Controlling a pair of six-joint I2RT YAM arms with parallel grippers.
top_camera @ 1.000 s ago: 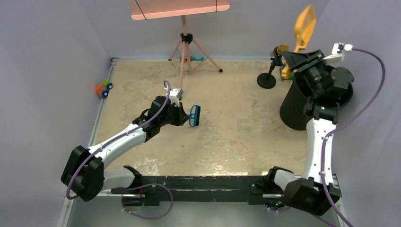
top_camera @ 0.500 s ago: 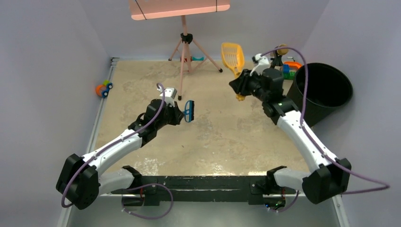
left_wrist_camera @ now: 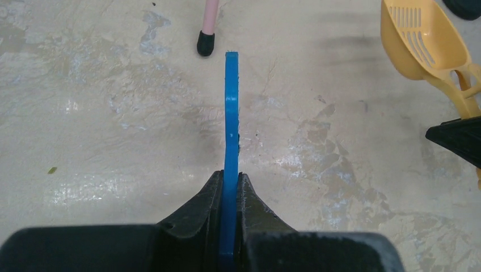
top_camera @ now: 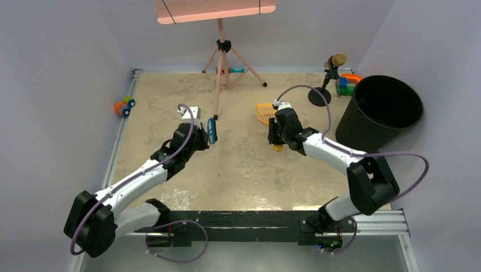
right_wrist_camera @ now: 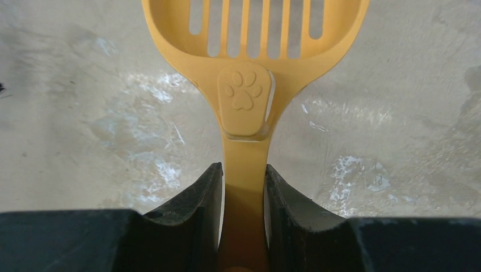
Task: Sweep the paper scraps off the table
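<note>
No paper scraps show in any view; only a tiny green fleck [left_wrist_camera: 52, 169] lies on the beige table [top_camera: 249, 170]. My left gripper [top_camera: 204, 136] is shut on a blue hand brush [top_camera: 211, 130], held edge-on just above the table left of centre. In the left wrist view the brush [left_wrist_camera: 231, 107] sticks out straight ahead of that gripper [left_wrist_camera: 231, 177]. My right gripper [top_camera: 276, 134] is shut on the handle of a yellow dustpan [top_camera: 264, 113], low over the table's middle. In the right wrist view the slotted scoop [right_wrist_camera: 255, 34] lies ahead of the gripper [right_wrist_camera: 243, 173].
A black round bin [top_camera: 379, 113] stands at the right edge. A pink tripod [top_camera: 223, 48] stands at the back, one foot [left_wrist_camera: 205, 42] near the brush tip. A black stand [top_camera: 320, 95] and small toys [top_camera: 347, 83] sit back right; an orange toy [top_camera: 123, 106] sits far left.
My right arm swung from above the bin down to the table's middle, lowering the dustpan. My left gripper moved slightly left and back, turning the brush edge-on.
</note>
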